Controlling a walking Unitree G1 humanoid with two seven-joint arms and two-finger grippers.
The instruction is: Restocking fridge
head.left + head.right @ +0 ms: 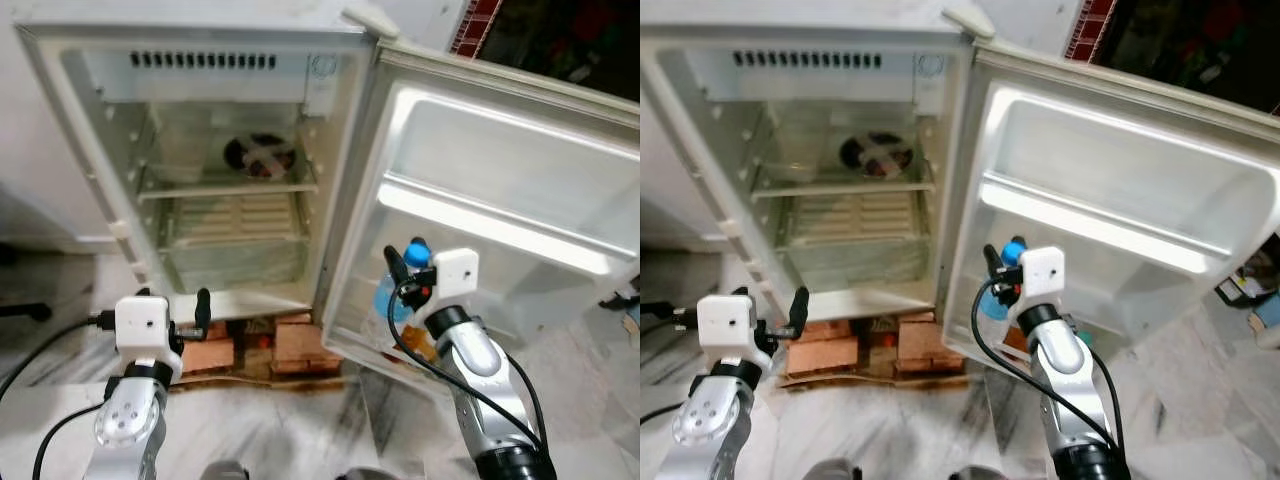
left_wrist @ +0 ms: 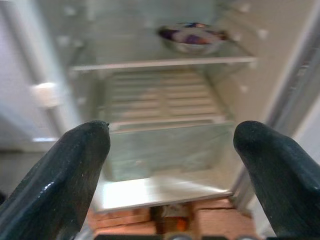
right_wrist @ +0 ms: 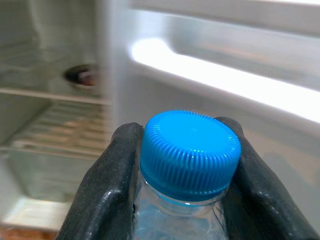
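A small fridge (image 1: 330, 130) stands open before me, its door (image 1: 520, 190) swung to the right. My right gripper (image 1: 402, 275) is shut on a clear water bottle (image 1: 392, 300) with a blue cap (image 3: 189, 154), held upright at the door's lower shelf. The black fingers (image 3: 107, 185) clamp the bottle's neck just under the cap. My left gripper (image 1: 190, 315) hangs open in front of the fridge's bottom edge, nothing between its fingers (image 2: 65, 175). A bowl (image 1: 260, 157) sits on the fridge's glass shelf (image 1: 230, 187).
The fridge rests on bricks (image 1: 255, 345) and cardboard over a marble floor (image 1: 320, 430). A clear crisper drawer (image 2: 165, 145) fills the fridge's bottom. The door has a white rail (image 1: 500, 228) across its middle. Black cables (image 1: 40, 350) trail at my left.
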